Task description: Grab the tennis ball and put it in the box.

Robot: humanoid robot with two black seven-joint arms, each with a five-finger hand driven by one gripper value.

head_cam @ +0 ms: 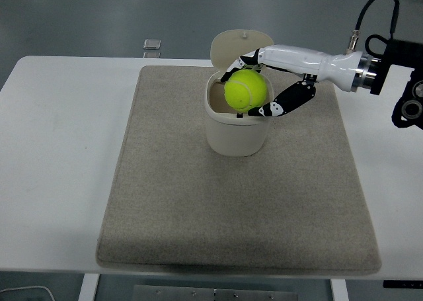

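A yellow-green tennis ball (245,91) is held in my right hand (254,89), right over the open mouth of a cream box (236,137) with its lid (240,45) flipped up behind. The fingers (285,101) curl around the ball from the right and from behind. The ball sits at about rim height, partly inside the opening. The box stands on a beige mat (198,202) at its far middle. My right arm comes in from the right edge. My left arm is out of view.
The mat lies on a white table (53,169). A small grey object (152,45) lies at the table's far edge, left of the box.
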